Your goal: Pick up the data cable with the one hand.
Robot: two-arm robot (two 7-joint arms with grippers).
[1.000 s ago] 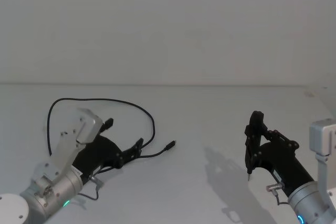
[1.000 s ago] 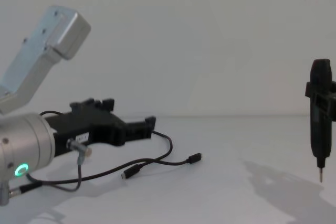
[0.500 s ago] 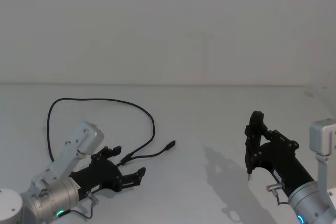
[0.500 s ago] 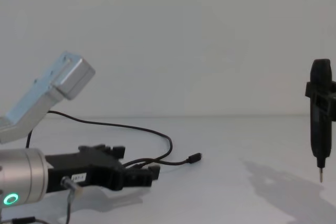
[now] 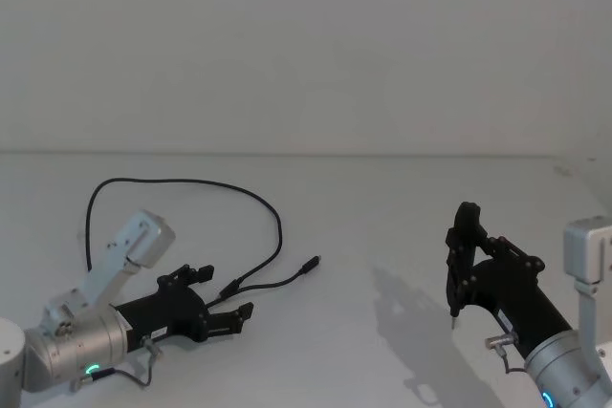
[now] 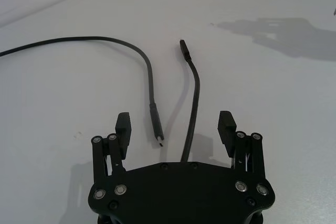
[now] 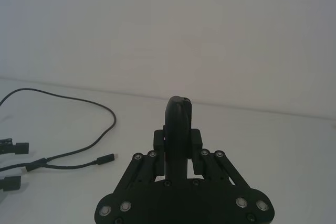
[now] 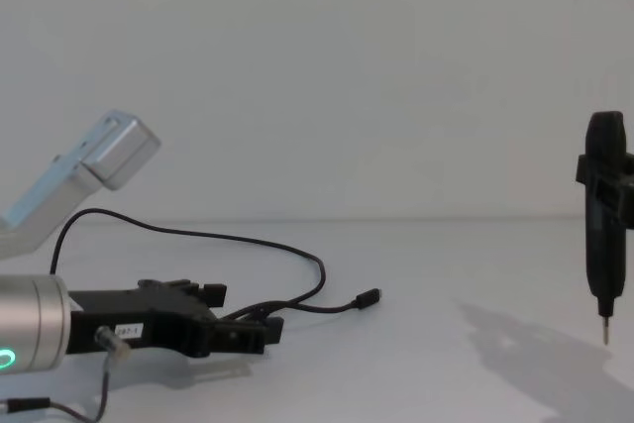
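You're lowering the left end effector (image 5: 225, 295) from above the data cable (image 5: 278, 226) to just over the table (image 5: 382, 207) and drawing it back a little. Its jaws are standing wide apart, bracketing both cable strands (image 6: 193, 85), so by my reading you're lining up for the close. The cable is lying flat, looping off to the left. Its two end runs are lying side by side along your line of reach, with one plug (image 5: 312, 262) pointing away and rightward. The right end effector (image 5: 461, 269) is hanging well apart, clamping a pen-like tool (image 8: 604, 255).
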